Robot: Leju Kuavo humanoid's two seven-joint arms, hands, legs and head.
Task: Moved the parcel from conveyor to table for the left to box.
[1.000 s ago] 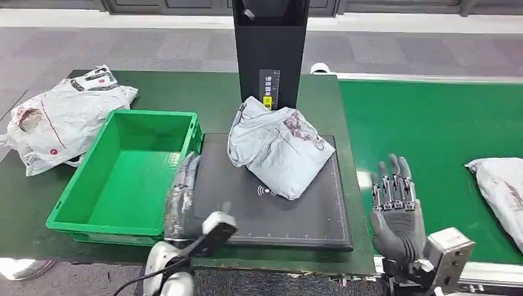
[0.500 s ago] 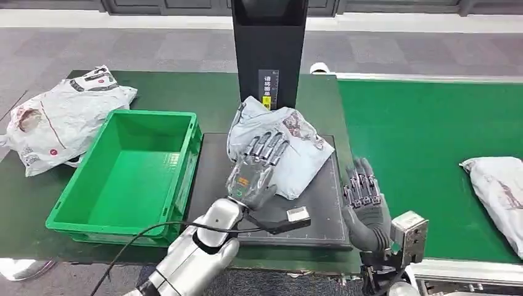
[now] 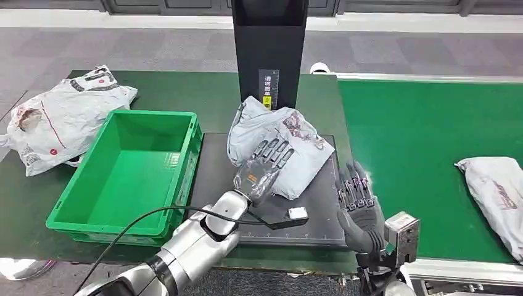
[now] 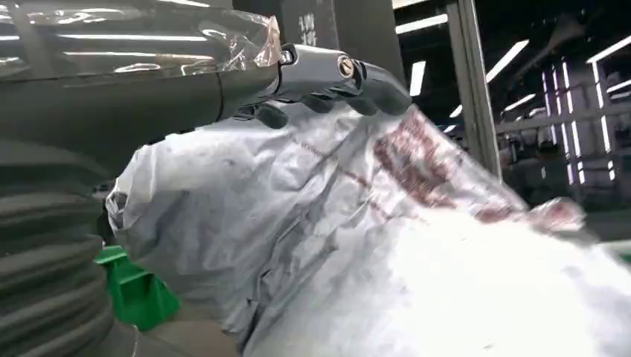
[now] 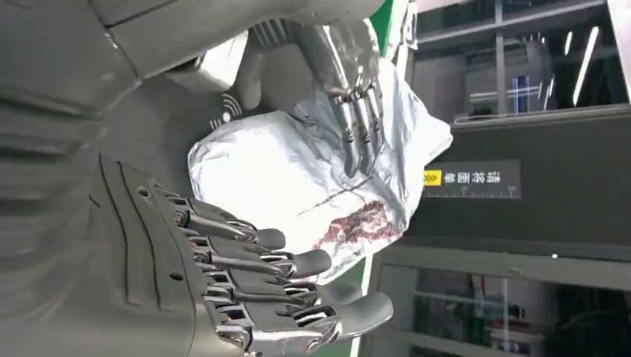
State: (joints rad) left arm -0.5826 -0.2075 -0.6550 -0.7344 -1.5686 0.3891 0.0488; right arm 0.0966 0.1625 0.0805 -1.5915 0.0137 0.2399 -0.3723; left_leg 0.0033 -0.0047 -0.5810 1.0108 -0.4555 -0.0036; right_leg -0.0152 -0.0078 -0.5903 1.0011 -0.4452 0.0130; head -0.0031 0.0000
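Observation:
A crumpled grey parcel (image 3: 290, 145) with a reddish print lies on the black scan pad (image 3: 216, 166), just in front of the black scanner stand (image 3: 269, 49). My left hand (image 3: 262, 166) reaches over it from the near side, its fingers stretched out flat and resting on the parcel's top. The left wrist view shows those fingers (image 4: 327, 71) lying along the parcel (image 4: 335, 223), not curled around it. My right hand (image 3: 356, 203) hovers open at the pad's right edge, holding nothing. In the right wrist view its fingers (image 5: 283, 290) are apart, short of the parcel (image 5: 298, 171).
An empty green box (image 3: 126, 172) stands left of the pad. One white parcel lies on the table beyond its far left corner. Another grey parcel (image 3: 496, 191) sits on the green conveyor (image 3: 419, 135) at the right.
My left hand moved from beside the green box and came to rest on the parcel. My right hand drew left, off the conveyor to the pad's edge. The conveyor parcel drifted slightly left.

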